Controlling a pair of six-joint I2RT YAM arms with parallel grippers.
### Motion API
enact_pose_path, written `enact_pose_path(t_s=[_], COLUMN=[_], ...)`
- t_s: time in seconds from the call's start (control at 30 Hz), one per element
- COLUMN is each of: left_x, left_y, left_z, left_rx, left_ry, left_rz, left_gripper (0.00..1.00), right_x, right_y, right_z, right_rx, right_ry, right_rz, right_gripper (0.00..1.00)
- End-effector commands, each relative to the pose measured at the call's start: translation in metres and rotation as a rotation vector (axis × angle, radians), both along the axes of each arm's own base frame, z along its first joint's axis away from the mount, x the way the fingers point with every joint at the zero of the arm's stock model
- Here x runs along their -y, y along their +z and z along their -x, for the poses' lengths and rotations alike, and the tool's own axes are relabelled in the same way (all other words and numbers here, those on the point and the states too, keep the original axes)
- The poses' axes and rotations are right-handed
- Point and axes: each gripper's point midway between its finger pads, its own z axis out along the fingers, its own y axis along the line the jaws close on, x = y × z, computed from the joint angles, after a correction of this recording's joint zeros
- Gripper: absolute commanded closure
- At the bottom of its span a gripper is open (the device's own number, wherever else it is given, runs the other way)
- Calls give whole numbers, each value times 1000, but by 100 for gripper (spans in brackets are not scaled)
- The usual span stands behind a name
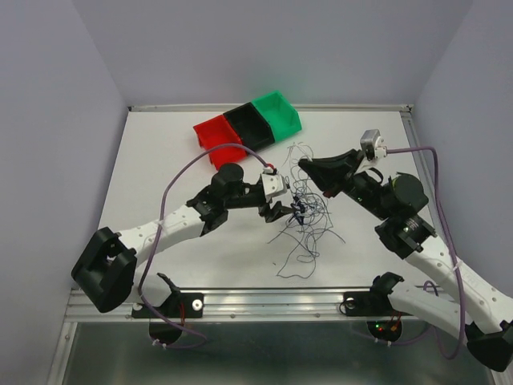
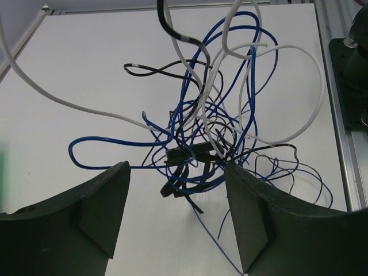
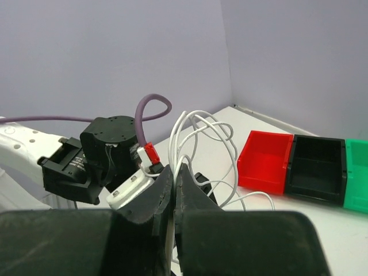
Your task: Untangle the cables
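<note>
A tangle of thin white, dark blue and black cables [image 1: 304, 212] hangs in the air over mid-table. In the left wrist view the knot [image 2: 195, 158] sits just ahead of my left gripper [image 2: 177, 172], which is open and empty, its jaws wide on either side of the clump. My left gripper [image 1: 278, 210] is just left of the tangle. My right gripper [image 1: 303, 164] is above the tangle's far side. It is shut on white cable strands [image 3: 192, 132], which loop up from its tips [image 3: 175, 172].
Red [image 1: 215, 136], black [image 1: 248, 124] and green [image 1: 276, 111] bins stand in a row at the back of the table; they also show in the right wrist view [image 3: 265, 160]. The arms' thick purple cords [image 1: 192, 164] arc above the table.
</note>
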Motion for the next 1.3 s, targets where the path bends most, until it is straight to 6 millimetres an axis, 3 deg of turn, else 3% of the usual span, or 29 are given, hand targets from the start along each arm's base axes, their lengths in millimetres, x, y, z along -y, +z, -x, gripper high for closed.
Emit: enact_pose_path(t_s=[0.0,0.17,0.37,0.47,0.6,0.83,1.1,1.27], left_x=[17,23,14,21,32,43,47,48], left_y=[29,29,42,29,10,-20,-41,-57], left_z=[3,2,14,-1,-9,-20,-29,-31], left_rx=[67,62,99,60,36,-16,-44,-62], left_ry=[7,1,-15,29,24,51,76,83], left_rz=[73,77,134,94,47,-28,-78,-115], left_gripper=[22,19,14,14,15,21,21,22], right_x=[4,-5,-6,-8,-3,15,56,91], right_y=[53,59,62,66,88,152,253,301], right_z=[11,13,12,12,16,28,46,36], right_rx=[100,103,104,110,130,220,367,423], right_ry=[22,66,75,79,84,64,-33,-223], right_rz=[-95,-106,-119,-126,-185,-325,-497,-577], right_gripper=[99,99,99,99,100,100,99,100])
